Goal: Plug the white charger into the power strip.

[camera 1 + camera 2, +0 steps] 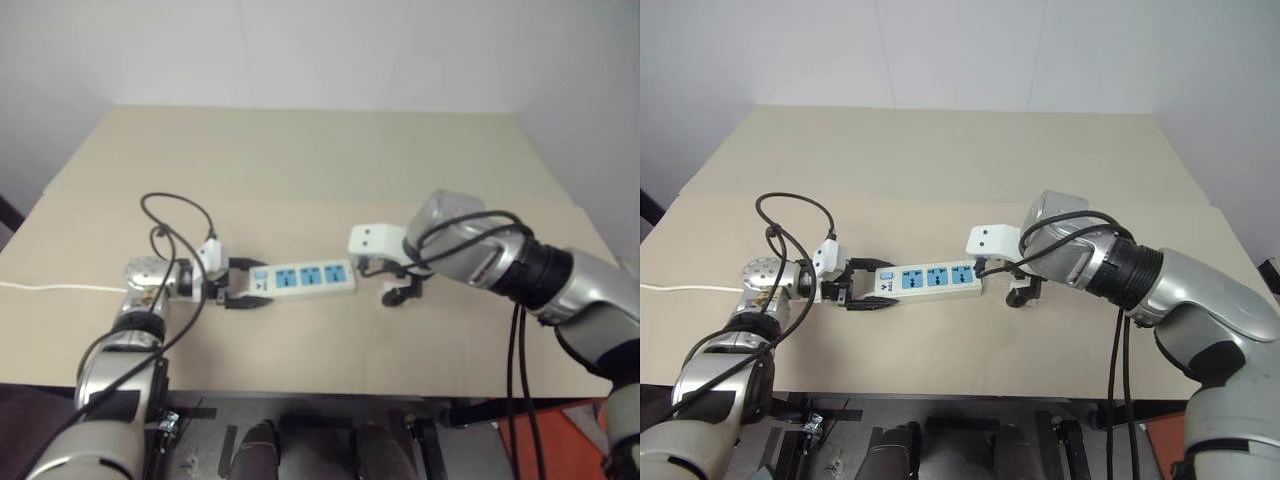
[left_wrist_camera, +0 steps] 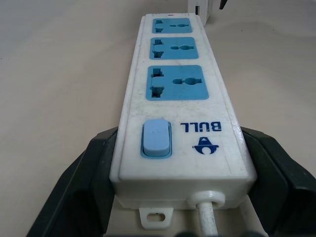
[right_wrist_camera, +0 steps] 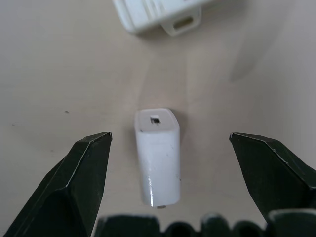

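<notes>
- Beige counter point(image 1: 300, 150) against a pale wall point(image 1: 300, 50).
- Left end effector point(image 1: 240, 290) clamps the switch end of the power strip point(image 1: 310, 278).
- Right end effector point(image 3: 168, 148), fingers spread wide, hangs over the white charger point(image 3: 157, 155), which lies just beyond the strip's far end.

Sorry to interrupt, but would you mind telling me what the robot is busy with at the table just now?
It is setting up to plug in a charger. The left claw is shut on the switch end of the power strip, which lies flat on the table. The right claw hangs open above the white charger, one finger on either side, not yet touching it. The charger lies just past the strip's far end, and all three sockets are empty.
</notes>
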Controlling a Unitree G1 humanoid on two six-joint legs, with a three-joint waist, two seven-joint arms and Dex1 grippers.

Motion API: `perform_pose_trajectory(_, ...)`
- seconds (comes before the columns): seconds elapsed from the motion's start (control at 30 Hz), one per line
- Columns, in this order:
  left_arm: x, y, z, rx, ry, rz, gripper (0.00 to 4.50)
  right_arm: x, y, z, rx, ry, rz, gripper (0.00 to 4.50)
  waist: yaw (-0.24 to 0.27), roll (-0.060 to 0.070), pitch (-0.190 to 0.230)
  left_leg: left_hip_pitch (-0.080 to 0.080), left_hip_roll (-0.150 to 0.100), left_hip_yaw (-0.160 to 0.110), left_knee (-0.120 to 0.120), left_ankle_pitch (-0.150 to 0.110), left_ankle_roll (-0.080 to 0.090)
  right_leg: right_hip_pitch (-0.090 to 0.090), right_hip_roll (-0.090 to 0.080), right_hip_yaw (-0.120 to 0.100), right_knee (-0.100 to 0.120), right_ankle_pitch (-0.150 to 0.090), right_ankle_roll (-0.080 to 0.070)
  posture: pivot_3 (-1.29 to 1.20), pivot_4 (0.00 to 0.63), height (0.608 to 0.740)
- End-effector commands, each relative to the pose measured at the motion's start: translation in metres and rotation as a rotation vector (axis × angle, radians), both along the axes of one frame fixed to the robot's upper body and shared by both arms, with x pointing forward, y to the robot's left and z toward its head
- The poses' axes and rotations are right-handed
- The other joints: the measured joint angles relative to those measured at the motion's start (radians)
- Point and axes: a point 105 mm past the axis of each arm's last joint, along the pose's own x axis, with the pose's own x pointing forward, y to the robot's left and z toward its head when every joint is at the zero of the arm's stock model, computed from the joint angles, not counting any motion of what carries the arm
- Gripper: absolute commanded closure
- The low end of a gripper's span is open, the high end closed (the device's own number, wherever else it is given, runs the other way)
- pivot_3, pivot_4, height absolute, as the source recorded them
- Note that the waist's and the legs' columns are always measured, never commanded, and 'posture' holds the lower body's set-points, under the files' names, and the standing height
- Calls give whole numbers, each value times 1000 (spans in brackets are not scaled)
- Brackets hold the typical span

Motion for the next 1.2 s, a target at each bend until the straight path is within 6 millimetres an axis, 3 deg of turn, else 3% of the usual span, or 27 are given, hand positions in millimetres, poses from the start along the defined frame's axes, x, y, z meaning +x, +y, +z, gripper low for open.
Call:
perform_pose_trajectory(0.03,-7,2,-11,50,22,-33,1231,3,2,5,21,-11,9,387,0,0,0,0,0,0,0,0,0,0,0,0,0,0,0,0,150,740)
perform_pose_trajectory(0.33,-6,5,-9,46,17,-19,1231,2,6,-7,33,41,17,3391,-1,0,0,0,0,0,0,0,0,0,0,0,0,0,0,0,150,740)
perform_pose_trajectory(0.6,-7,7,-9,56,18,-20,1231,3,6,3,29,-12,59,3394,-2,0,0,0,0,0,0,0,0,0,0,0,0,0,0,0,150,740)
perform_pose_trajectory(0.8,-7,3,-3,86,-8,-62,1231,-13,31,60,277,-109,282,3394,-2,0,0,0,0,0,0,0,0,0,0,0,0,0,0,0,150,740)
perform_pose_trajectory(0.87,-8,-1,0,89,-18,-85,1231,-15,42,88,461,-208,386,3394,-1,0,0,0,0,0,-1,0,0,0,0,0,0,0,0,0,150,740)
perform_pose_trajectory(0.93,-9,-4,2,89,-26,-105,1231,-20,52,116,767,-294,491,3394,-1,-1,-1,0,0,-1,0,0,0,2,0,-1,-1,0,0,0,150,740)
perform_pose_trajectory(1.0,-10,-7,4,85,-28,-119,1231,-25,50,129,1058,-282,519,3394,2,-2,-1,0,0,-1,0,0,0,2,0,-1,-1,0,0,0,150,740)
perform_pose_trajectory(1.1,-12,-9,4,74,-26,-135,1231,-26,48,127,1382,-270,520,3394,7,-2,-2,0,0,-1,1,0,0,4,0,-2,-1,0,0,0,150,740)
perform_pose_trajectory(1.2,-14,-12,5,55,-21,-146,1231,-20,56,108,1592,-246,461,3394,5,-2,-1,0,0,-1,1,0,0,3,0,-2,0,0,0,0,150,740)
